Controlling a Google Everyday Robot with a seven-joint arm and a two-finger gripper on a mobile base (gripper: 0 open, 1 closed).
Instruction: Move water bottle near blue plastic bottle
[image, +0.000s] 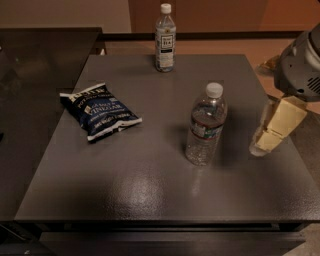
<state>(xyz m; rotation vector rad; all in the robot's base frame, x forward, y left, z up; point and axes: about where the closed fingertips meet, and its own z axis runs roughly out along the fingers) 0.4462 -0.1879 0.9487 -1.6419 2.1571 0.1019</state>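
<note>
Water bottle (205, 125), wide, clear, ribbed plastic, stands untouched near our open cream gripper (272, 132). Slim blue-tinted plastic bottle (165, 37) stands well beyond both. We judge the whole move is left.

I see the wide, clear, ribbed water bottle (206, 127), with a white cap and a red, teal and white label band, standing upright right of the middle of the dark grey tabletop (150, 180). The slim, faintly tinted blue plastic bottle (165, 40), white-capped with a tall white label, stands upright at the far edge, well apart from it. My gripper (272, 132) hangs near the water bottle's right side, apart from it.
</note>
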